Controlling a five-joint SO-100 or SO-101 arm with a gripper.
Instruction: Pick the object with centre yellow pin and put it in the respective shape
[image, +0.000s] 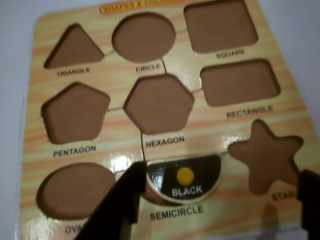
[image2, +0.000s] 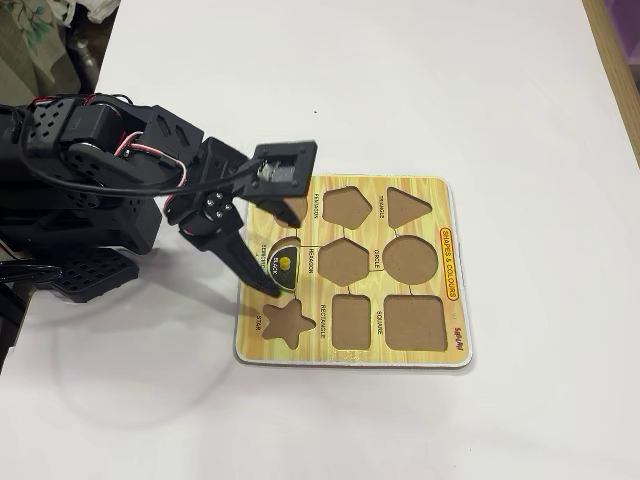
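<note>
The open claw (image: 220, 200) straddles the black half-disc (image: 183, 178), both fingers clear of it, gripping nothing. The half-disc with its yellow knob (image: 185, 175) rests in the semicircle cut-out (image: 155, 197) at lower centre of the wrist view, but seemingly tilted, one edge riding up on the rim. The risk is that a finger (image: 125, 195) brushes it while lifting away and knocks it out. In the fixed view the arm (image2: 150, 165) reaches from the left edge, angled steeply down over the board (image2: 440, 270), whose other cut-outs lie empty.
</note>
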